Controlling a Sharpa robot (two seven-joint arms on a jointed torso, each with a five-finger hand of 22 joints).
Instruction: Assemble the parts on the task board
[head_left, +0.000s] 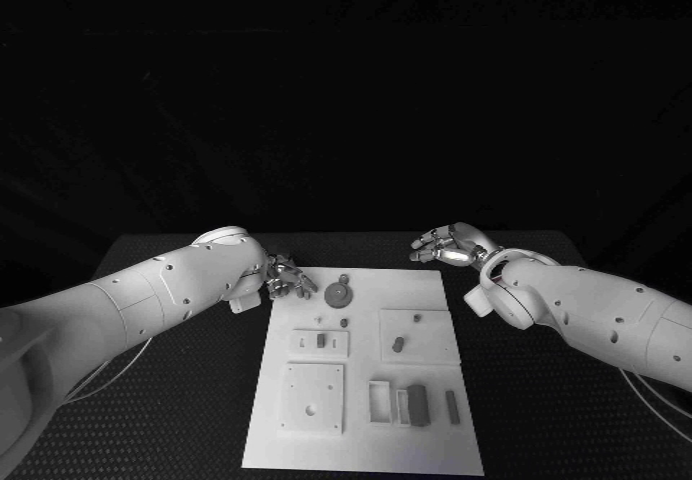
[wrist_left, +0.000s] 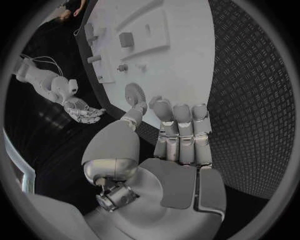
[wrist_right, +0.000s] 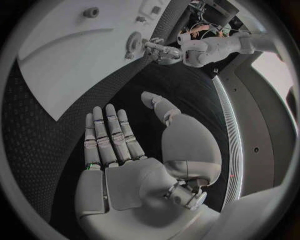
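No writing, label, brand or number can be read anywhere, not on the board, parts or arms.

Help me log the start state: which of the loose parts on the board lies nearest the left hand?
The round toothed disc at the task board's far edge, just beside the left hand's fingertips. Most of the other parts lie further down the board.

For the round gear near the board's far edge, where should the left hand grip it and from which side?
Probably by its rim. The gear lies flat on the task board, so its edge is what offers a grip. The left hand sits only slightly open just off the board's left edge beside it, so coming in from that side, fingers pinching across opposite edges, looks shortest.
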